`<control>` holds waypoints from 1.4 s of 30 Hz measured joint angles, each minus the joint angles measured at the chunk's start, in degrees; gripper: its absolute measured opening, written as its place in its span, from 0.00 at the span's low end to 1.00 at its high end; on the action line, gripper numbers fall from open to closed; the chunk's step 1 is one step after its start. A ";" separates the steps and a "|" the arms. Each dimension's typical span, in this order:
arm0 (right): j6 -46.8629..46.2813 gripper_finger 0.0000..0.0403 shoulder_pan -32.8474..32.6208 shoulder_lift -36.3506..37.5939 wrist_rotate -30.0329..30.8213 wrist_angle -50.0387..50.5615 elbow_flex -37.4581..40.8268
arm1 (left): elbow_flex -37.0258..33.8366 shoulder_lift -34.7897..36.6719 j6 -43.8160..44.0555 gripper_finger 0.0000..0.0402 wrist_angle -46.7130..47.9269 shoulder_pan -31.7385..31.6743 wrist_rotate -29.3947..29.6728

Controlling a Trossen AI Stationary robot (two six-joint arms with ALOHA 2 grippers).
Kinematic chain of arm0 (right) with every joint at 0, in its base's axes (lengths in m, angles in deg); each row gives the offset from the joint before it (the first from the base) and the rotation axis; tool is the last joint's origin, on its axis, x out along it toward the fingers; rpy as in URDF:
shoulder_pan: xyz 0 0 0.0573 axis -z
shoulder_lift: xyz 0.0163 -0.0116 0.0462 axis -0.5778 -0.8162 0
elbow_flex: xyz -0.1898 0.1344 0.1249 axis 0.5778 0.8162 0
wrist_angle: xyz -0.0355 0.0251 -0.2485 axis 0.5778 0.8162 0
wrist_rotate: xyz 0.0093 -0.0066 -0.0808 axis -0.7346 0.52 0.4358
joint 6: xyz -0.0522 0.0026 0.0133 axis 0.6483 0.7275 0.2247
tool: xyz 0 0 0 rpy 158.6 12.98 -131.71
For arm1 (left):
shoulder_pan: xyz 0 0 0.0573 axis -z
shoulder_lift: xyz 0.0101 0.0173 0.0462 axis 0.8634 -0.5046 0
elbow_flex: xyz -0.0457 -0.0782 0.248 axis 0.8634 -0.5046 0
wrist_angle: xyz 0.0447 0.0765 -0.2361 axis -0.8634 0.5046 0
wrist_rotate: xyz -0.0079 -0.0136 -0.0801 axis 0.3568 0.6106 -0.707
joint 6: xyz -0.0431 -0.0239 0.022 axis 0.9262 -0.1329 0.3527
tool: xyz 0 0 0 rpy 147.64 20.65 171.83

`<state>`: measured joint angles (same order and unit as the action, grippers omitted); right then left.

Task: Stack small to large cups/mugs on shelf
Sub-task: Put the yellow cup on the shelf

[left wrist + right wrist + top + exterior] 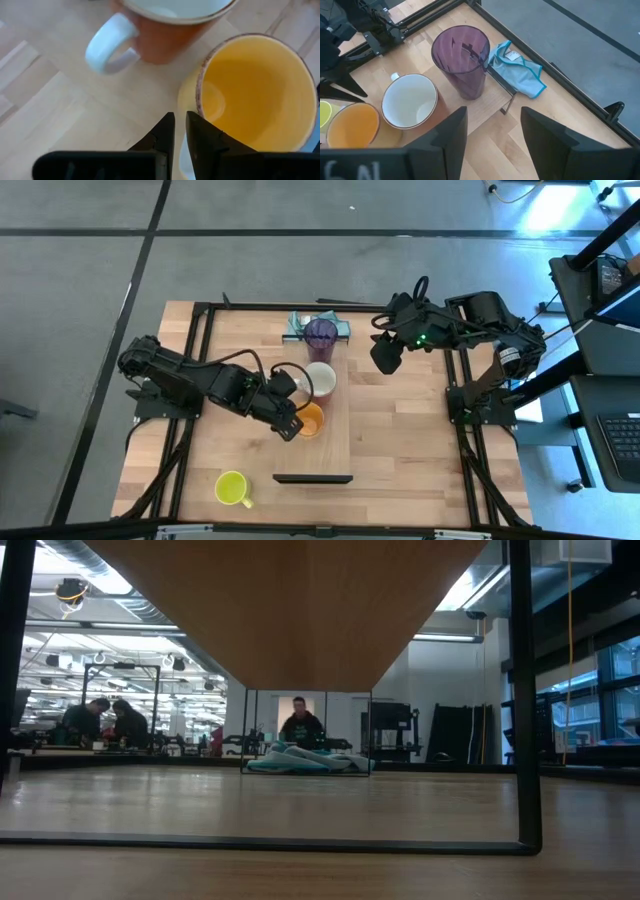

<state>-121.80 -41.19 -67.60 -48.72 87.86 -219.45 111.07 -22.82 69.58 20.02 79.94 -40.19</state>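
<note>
The shelf (pixel 335 445) is a pale plank running from far to near, with a dark strip (pixel 312 478) at its near end. On it stand the purple tumbler (pixel 320 333), the red mug with a white inside (pixel 320 378) and the orange mug (pixel 311 420), in a row from far to near. The yellow-green mug (pixel 232 488) stands on the table at the near left. My left gripper (pixel 291 421) is at the orange mug's left side, its fingers nearly together (pixel 180 122). My right gripper (pixel 385 358) is open and empty (pixel 492 117), to the right of the tumbler. My left gripper has a pale strip, which looks like the orange mug's handle (pixel 182 150), pinched between its two fingers. It comes from the table's left, slanting down. The mug (pixel 255 90) stands upright with its mouth up. Whether its base rests on the shelf, I cannot tell.
A teal cloth (pixel 300 327) lies at the shelf's far end, behind the tumbler, and shows in the right wrist view (pixel 517 67). The red mug's white handle (pixel 107 47) points toward my left gripper. Dark frame rails (pixel 200 350) run along the table's sides. People sit in the room beyond (pixel 300 725).
</note>
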 joint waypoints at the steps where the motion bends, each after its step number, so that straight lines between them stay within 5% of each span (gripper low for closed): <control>1: -0.02 0.46 0.00 0.00 0.00 0.00 0.00 | 0.00 -0.18 -0.43 0.10 -0.58 -0.20 0.12; 26: -3.26 0.45 -2.25 0.00 -1.34 0.00 -0.01 | -0.09 -1.30 -5.75 0.10 -0.61 -2.61 -0.99; 36: -7.68 0.03 -8.58 0.15 -5.05 0.01 5.20 | -0.07 -0.36 -7.93 0.10 -0.12 -2.61 -0.93; 42: -12.29 0.02 -10.55 0.15 -7.19 0.01 9.83 | -0.07 1.41 -9.19 0.10 -0.26 -3.47 -0.39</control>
<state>-134.09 -51.74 -67.44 -55.90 87.87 -209.62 111.00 -21.41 60.39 19.76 76.47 -40.59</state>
